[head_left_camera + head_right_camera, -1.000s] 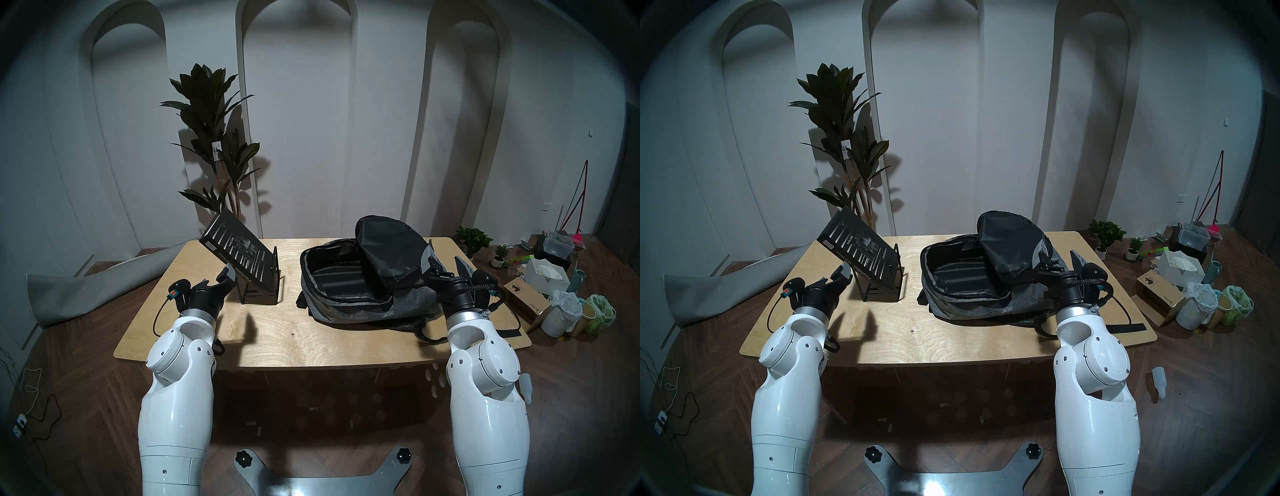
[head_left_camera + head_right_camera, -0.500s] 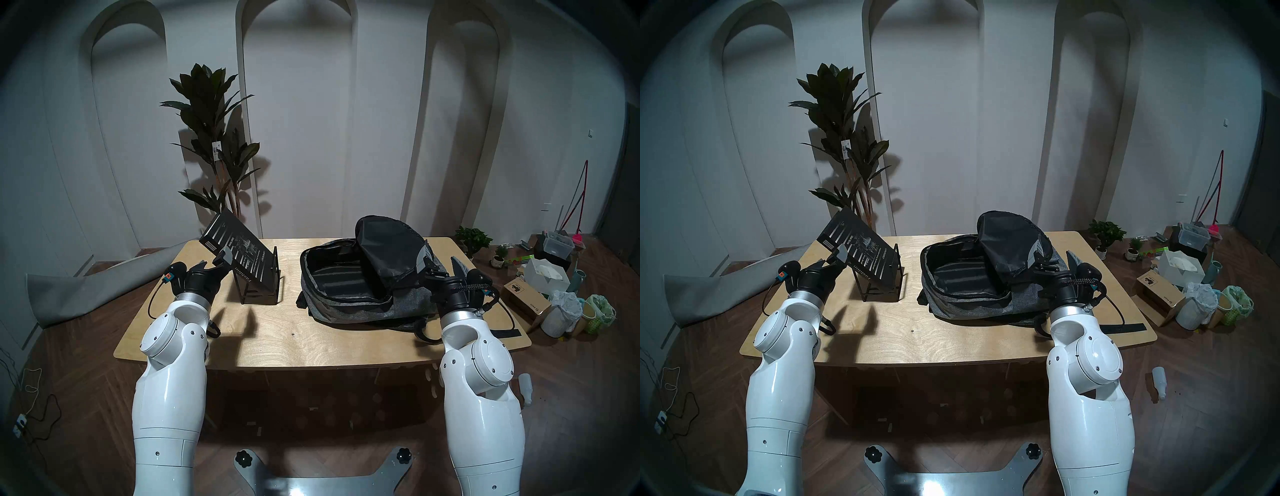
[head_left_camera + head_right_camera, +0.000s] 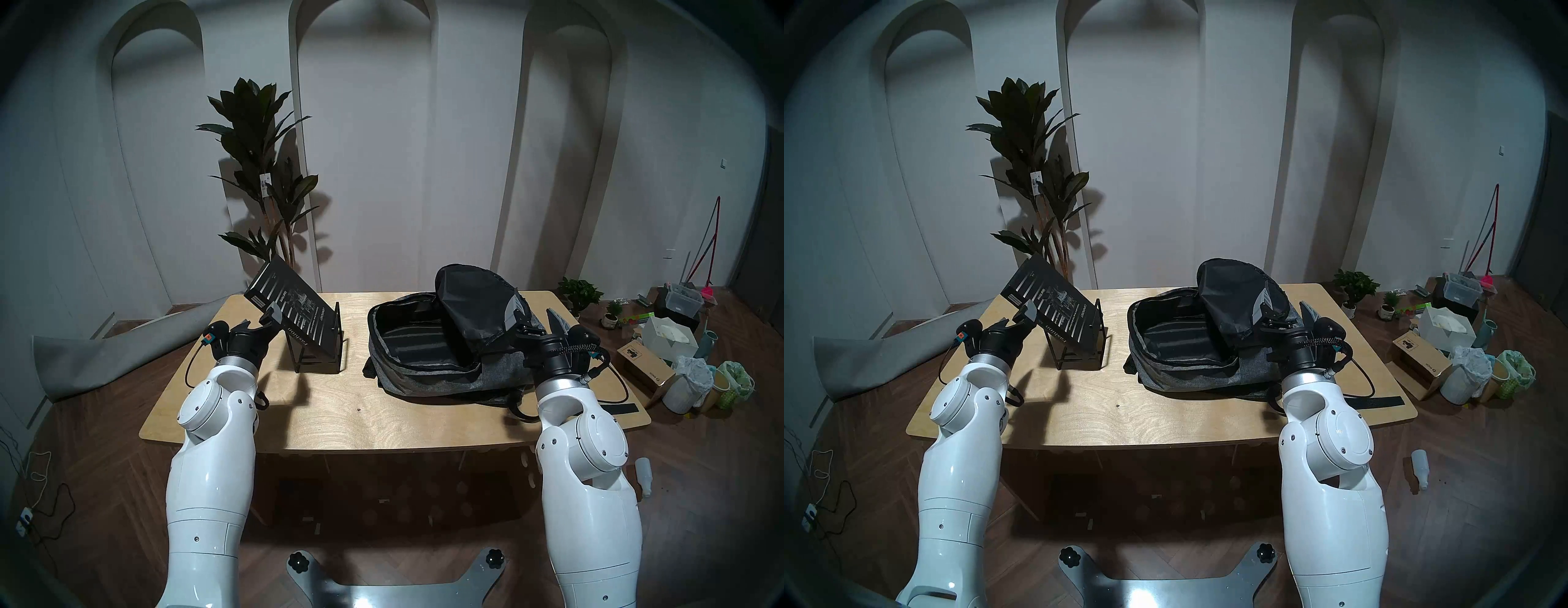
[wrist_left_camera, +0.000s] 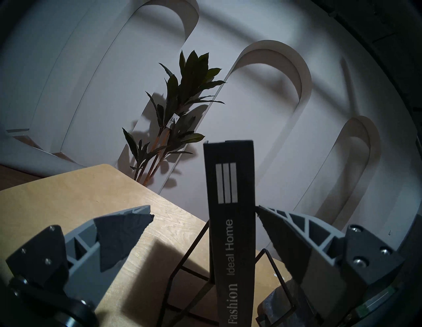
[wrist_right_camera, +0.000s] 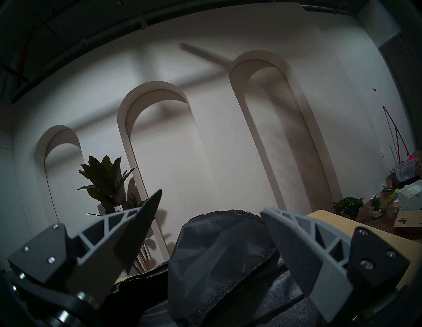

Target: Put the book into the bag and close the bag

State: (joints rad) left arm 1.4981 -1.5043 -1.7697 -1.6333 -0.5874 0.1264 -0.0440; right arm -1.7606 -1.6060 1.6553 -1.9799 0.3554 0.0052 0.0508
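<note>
Black with white stripes, the book leans tilted in a black wire stand on the left part of the pale wooden worktop. Its spine faces the robot; the left wrist view reads "Fashion Ideal Home" down the spine.

Left hand: fingers spread apart, straddling the spine. One fingertip lies right at the spine's edge, contact probable but not certain; the other fingertip stands clear of the book, with bare worktop between. The book is not clamped. In the head view this hand sits at the near edge of the book, above the worktop.

Grey fabric bag lies flat on the right part of the worktop, well apart from the book. Main compartment unzipped; black lining exposed. The flap stands folded up and back at the far right end of the opening. A black strap trails off the near right corner.

Right hand: fingers spread apart, holding nothing. In the right wrist view the raised flap sits between and beyond the two fingers; contact cannot be determined.

A tall potted plant stands behind the worktop, at the wall.
</note>
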